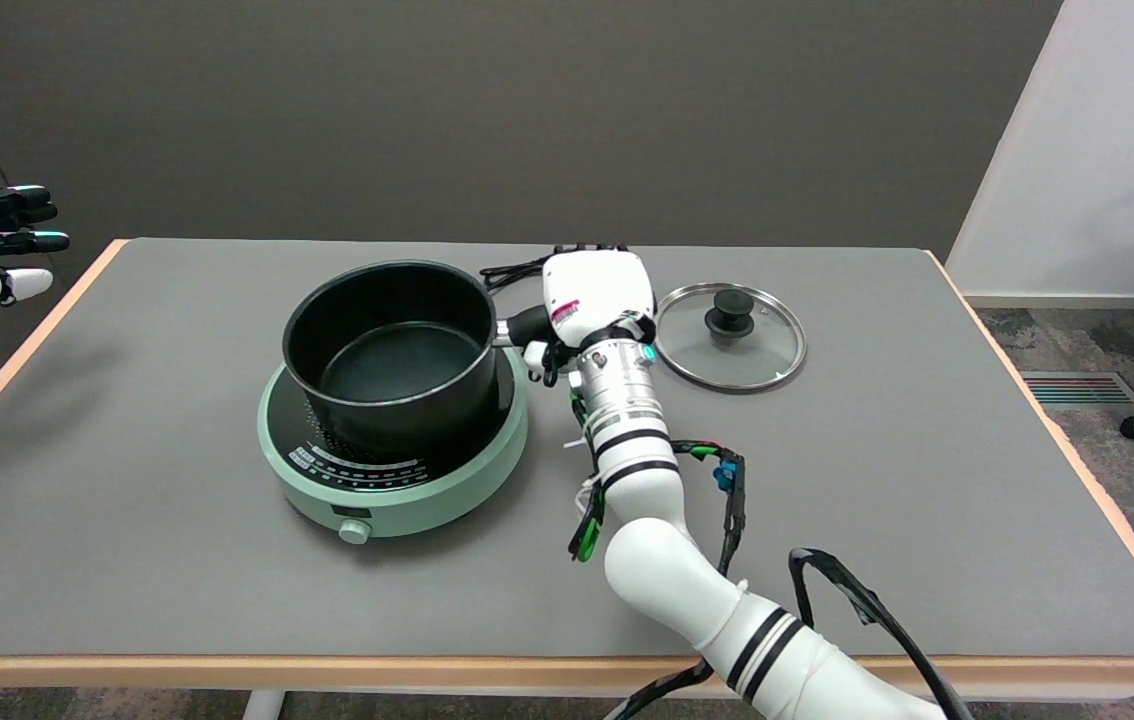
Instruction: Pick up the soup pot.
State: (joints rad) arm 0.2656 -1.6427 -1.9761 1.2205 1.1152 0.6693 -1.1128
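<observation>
1. Reaching in from the near right edge: white arm [647, 500], over the grey surface [927, 520].
2. Green cooker [397, 480], near left of centre.
3. Soup pot [392, 345], black, upright on the cooker, lidless.
4. Right hand [592, 300], wrapped around the pot's side handle [525, 325].
5. Glass lid [730, 335], flat, just right of the hand.

Grey wall [487, 110], patterned carpet [1077, 350]

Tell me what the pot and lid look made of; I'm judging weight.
Pot: probably coated metal, matte black all over with a faint sheen inside. Lid: clear glass, the table showing through it, with a shiny metal-looking rim and a black knob, probably plastic.
</observation>
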